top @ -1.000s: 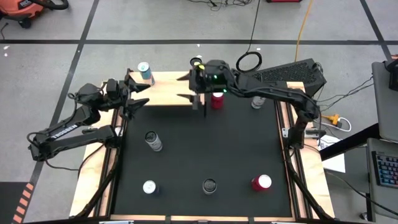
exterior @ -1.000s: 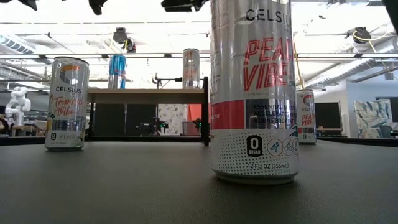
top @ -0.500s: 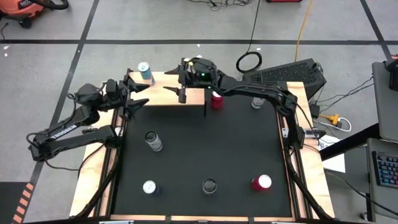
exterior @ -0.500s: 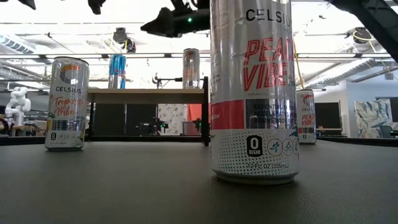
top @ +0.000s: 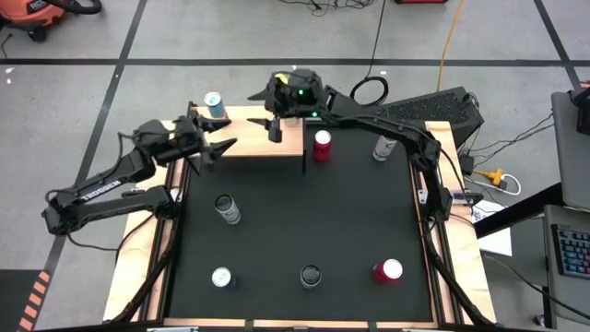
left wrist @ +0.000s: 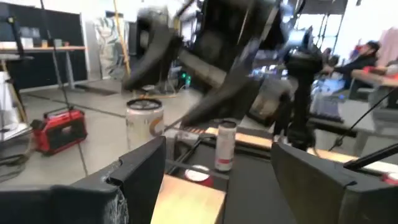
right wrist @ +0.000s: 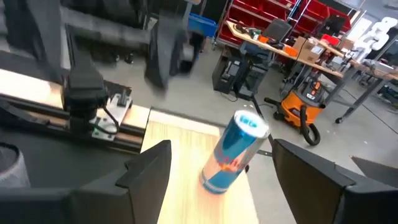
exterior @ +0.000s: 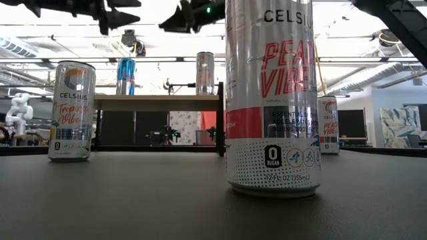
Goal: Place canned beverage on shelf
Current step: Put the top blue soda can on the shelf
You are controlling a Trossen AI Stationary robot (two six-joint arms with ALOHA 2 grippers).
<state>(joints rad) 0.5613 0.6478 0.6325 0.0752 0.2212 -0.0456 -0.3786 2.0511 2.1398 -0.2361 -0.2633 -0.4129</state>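
Observation:
The shelf (top: 241, 140), a light-wood board on black legs, stands at the table's far edge. A blue can (top: 214, 102) stands upright on its far left corner and also shows in the right wrist view (right wrist: 231, 154). A silver can (exterior: 205, 73) stands on the shelf's right end. My right gripper (top: 264, 112) is open and empty above the shelf, right of the blue can. My left gripper (top: 218, 148) is open and empty at the shelf's left near corner. A red can (top: 322, 145) stands on the table just right of the shelf.
On the black table stand a silver can (top: 383, 148) at the far right, a can (top: 226, 209) at mid-left, and cans along the near edge: white (top: 221, 277), dark-topped (top: 311, 275) and red (top: 387, 270). Pale wooden rails (top: 129, 267) flank the table.
My right gripper has gone from the shelf's right end toward the table's left and far edge, over the shelf toward the blue can, staying open. My left gripper has shifted a little toward the table's right, to the shelf's left near corner.

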